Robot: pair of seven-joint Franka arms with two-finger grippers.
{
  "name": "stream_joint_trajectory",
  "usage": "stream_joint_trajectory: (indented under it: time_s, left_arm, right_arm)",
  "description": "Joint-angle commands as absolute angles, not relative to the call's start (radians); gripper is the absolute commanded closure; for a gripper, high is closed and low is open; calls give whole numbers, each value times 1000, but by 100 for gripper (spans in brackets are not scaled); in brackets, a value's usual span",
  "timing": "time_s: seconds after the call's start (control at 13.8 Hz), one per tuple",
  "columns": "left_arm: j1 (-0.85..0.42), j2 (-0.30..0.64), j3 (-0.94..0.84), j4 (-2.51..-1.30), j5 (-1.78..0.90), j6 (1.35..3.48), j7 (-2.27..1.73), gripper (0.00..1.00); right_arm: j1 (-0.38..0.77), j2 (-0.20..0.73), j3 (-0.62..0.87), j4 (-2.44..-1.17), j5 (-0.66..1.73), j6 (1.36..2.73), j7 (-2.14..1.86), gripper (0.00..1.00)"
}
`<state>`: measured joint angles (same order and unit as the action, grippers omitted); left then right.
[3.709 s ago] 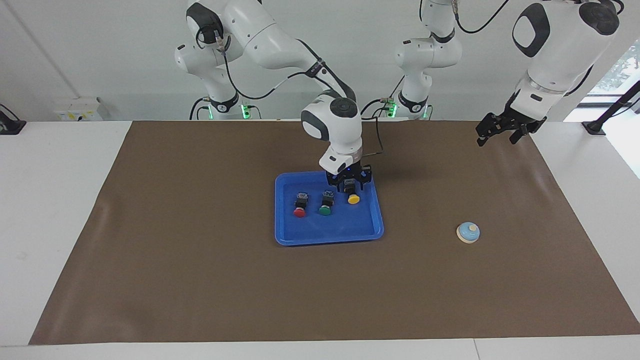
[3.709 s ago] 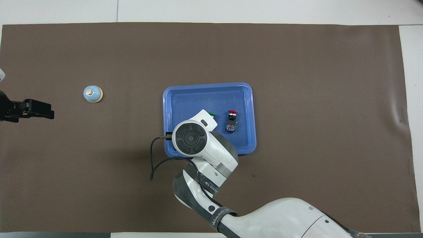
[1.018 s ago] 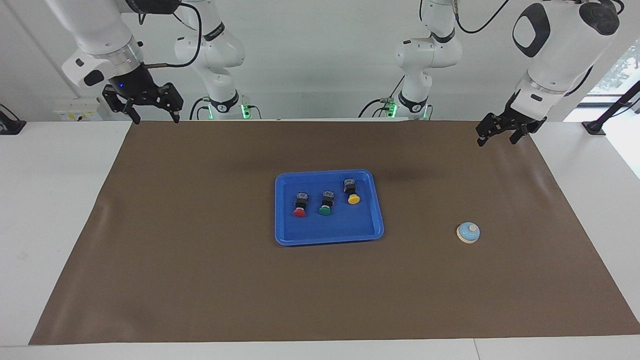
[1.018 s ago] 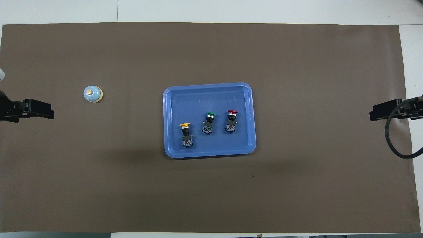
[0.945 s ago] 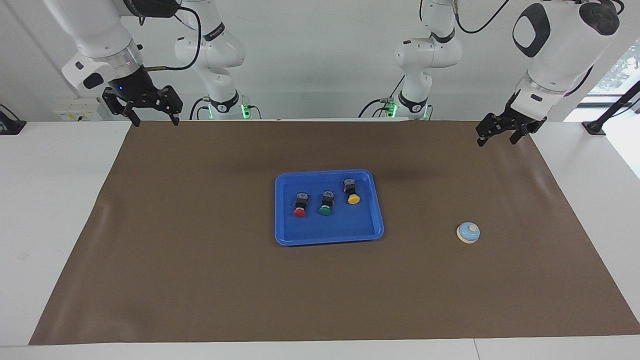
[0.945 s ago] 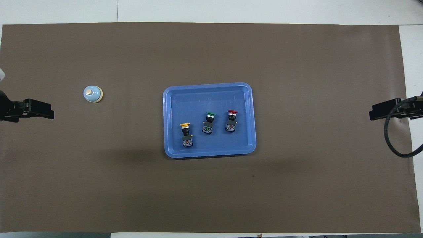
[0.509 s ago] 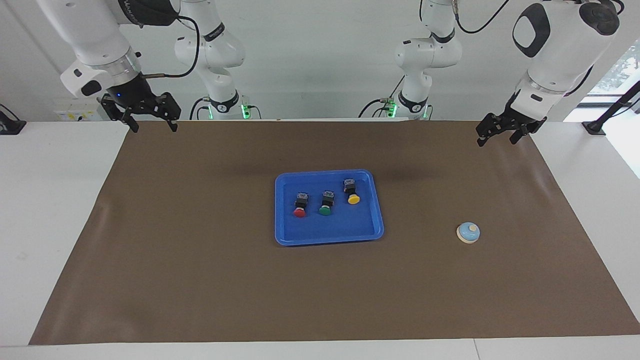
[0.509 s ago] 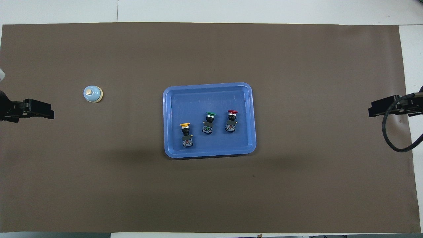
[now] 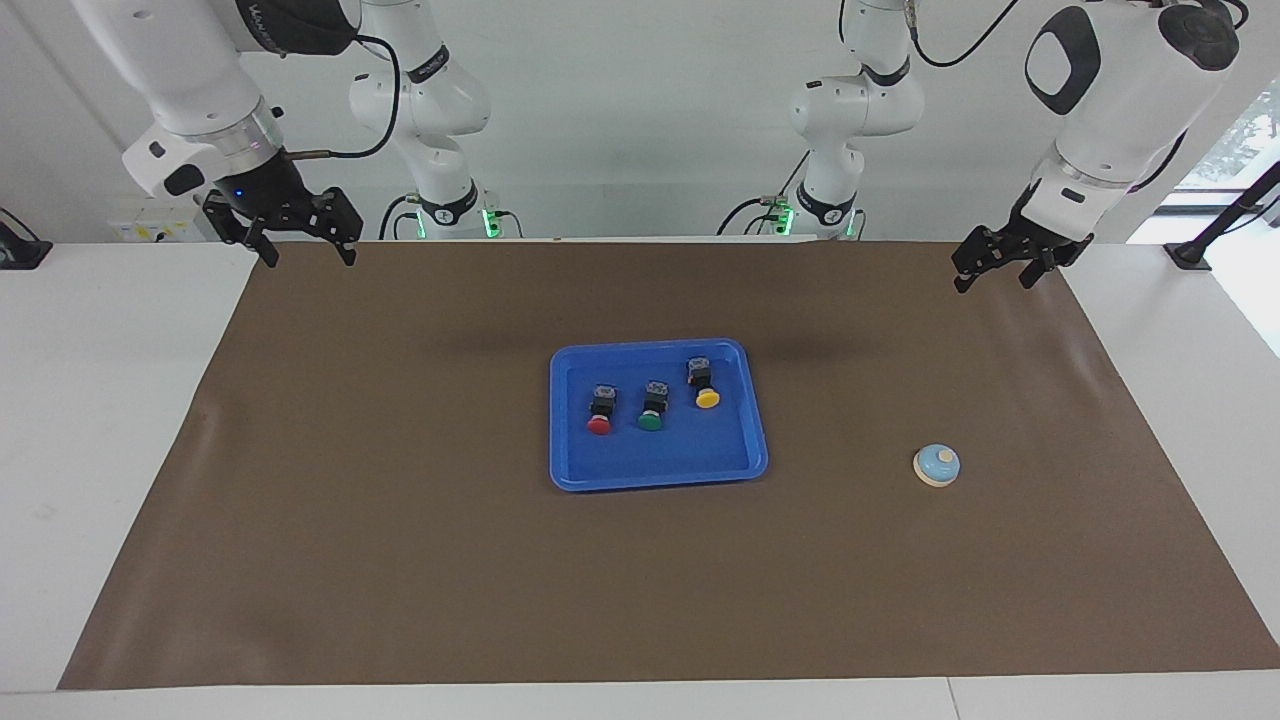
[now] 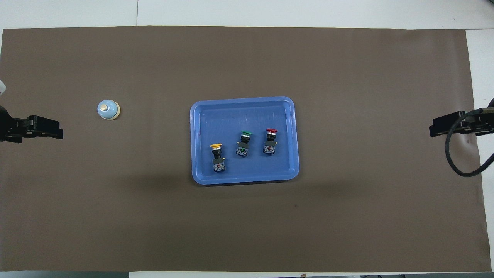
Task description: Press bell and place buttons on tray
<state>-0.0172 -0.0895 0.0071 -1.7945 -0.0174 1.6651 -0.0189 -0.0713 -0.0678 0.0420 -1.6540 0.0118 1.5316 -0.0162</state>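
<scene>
All three buttons [image 9: 650,405], red, green and yellow, are seen lying in the blue tray [image 9: 745,455] at mid-table, so placing is judged done. The bell [image 9: 936,465] stands on the mat toward the left arm's end; whether it was pressed cannot be told. Left gripper [image 9: 988,272] and right gripper [image 9: 308,255] are raised over the mat's left and right side edges, jaws spread, nothing held

The blue tray [image 9: 655,470] holds three buttons lying on their sides: red [image 9: 600,410], green [image 9: 652,405], yellow [image 9: 704,384]. The light blue bell [image 9: 936,465] stands upright toward the left arm's end.
</scene>
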Motion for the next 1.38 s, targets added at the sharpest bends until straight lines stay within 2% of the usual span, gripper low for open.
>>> stream_joint_trajectory:
  time_s: [0.0, 1.09, 1.16, 1.24, 1.31]
  left_arm:
    - [-15, -100, 8, -1796, -12, 1663, -20, 0]
    - [-29, -100, -2, -1810, -12, 1702, -9, 1]
    - [-29, -100, -3, -1822, -12, 1735, -12, 55]
    - [-34, -89, -3, -1824, -12, 1744, -15, 95]
    - [-43, -80, -2, -1830, -12, 1759, -26, 100]
  right_arm:
    - [-84, -81, 44, -1666, 11, 1531, -23, 0]
    - [-77, -83, 46, -1666, 11, 1528, -26, 0]
    - [-77, -83, 46, -1666, 11, 1528, -26, 0]
    - [-77, -83, 45, -1666, 11, 1528, -26, 0]
    - [-77, -83, 46, -1666, 11, 1528, -26, 0]
